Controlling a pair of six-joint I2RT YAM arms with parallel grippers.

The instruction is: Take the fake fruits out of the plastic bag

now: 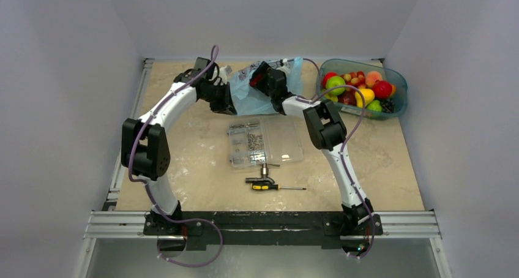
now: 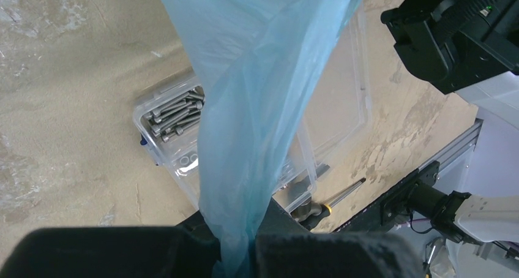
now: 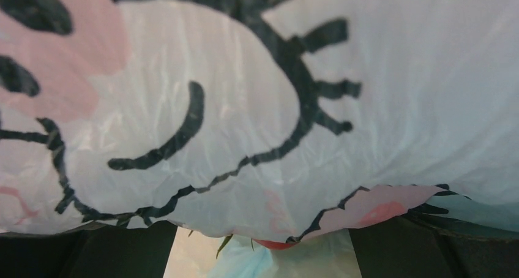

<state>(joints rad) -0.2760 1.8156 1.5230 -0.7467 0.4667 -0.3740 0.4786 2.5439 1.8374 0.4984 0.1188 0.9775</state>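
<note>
From left hand [image 2: 254, 248] — plastic bag [image 2: 263, 76] stretches lengthwise rightward.

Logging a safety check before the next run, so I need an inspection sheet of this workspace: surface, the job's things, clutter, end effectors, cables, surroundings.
Surface: beige mottled tabletop with pale blotches.
Job's things: blue plastic bag at the far side between the arms; a red bit, perhaps a fruit, peeks under its edge; other fruits lie in the teal tub.
Clutter: clear screw box, screwdriver.
End effectors: left end effector pinches the bag; right end effector has its fingers apart, bag draped over them.
Cables: purple cables run along both arms.
Surroundings: white walls, metal rail.
</note>
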